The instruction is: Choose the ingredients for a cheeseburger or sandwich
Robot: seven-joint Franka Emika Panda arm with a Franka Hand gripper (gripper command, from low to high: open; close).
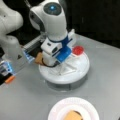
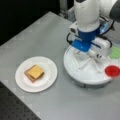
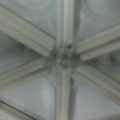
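Note:
On the white plate (image 2: 22, 82) lies a small stack (image 2: 34, 73): a yellow-orange cheese square (image 2: 36, 71) on top of a tan-brown toast (image 2: 28, 75). The same plate (image 1: 57, 107) and stack (image 1: 72, 115) show at a front view's bottom. A round white divided tray (image 1: 62, 80) holds another tan toast square (image 1: 38, 58) at its left edge. My gripper (image 1: 56, 61) hangs low over the tray's middle, just right of that toast; its fingers are hidden under the wrist. The wrist view shows only the tray's hub (image 3: 63, 58) and ribs from close up.
A red round disc (image 1: 78, 50) sits in a tray compartment, also seen as the red disc (image 2: 112, 70). A green lettuce piece (image 2: 115, 52) lies at the tray's far right. The arm's base (image 1: 10, 37) and an orange part (image 1: 10, 79) stand at the left. The table ends at a dark surface (image 2: 12, 110).

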